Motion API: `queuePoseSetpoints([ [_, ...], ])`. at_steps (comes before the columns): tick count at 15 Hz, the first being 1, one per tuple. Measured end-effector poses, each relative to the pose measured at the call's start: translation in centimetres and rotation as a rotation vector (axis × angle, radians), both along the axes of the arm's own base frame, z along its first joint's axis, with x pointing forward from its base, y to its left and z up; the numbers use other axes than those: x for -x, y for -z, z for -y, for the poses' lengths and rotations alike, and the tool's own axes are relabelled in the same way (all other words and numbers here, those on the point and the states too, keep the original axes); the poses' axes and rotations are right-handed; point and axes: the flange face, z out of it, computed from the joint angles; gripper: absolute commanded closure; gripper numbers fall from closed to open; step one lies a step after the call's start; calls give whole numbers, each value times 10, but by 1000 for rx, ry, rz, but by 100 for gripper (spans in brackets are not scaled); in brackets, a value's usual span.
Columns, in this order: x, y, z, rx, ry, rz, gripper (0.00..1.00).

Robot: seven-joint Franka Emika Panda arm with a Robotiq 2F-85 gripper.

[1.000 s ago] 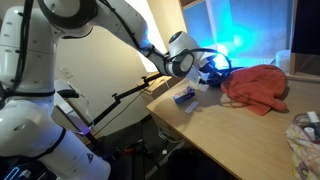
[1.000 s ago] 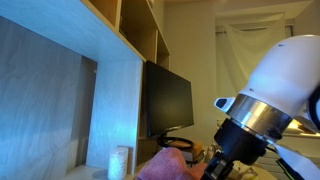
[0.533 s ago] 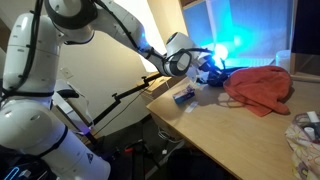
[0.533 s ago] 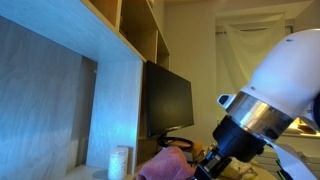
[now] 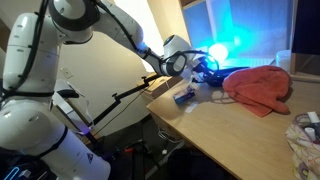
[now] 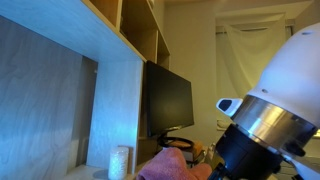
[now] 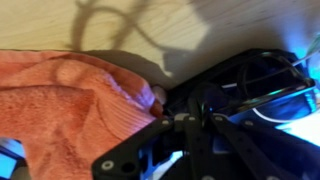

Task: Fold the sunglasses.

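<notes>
Gripper [image 7: 190,117] has its jaws together. The wrist view shows the sunglasses [image 7: 262,72], right of the red cloth [image 7: 70,100]; their axis is unclear.

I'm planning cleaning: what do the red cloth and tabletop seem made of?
Red cloth: probably soft towelling, matte; nubby weave and limp folds show. Tabletop: light wood or wood-look laminate, smooth; faint grain in the wrist view.

Light: dim room, strong blue-white glare [image 5: 218,50] at the far end | Shadows: I see looping ones on the tabletop [image 7: 120,25], wrist view | Exposure: gripper [image 7: 190,122] near-black silhouette | Focus: arm [image 6: 275,125] soft, close in an exterior view
</notes>
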Motion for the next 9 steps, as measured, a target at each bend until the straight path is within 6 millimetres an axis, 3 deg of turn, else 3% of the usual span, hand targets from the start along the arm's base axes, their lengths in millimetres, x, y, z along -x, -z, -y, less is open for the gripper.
queuePoseSetpoints([
  [2, 2, -17, -8, -37, -92, -28, 99],
  [4, 5, -34, -4, -51, -158, -101, 99],
  [9, 12, -58, 42, -7, -193, -285, 99],
])
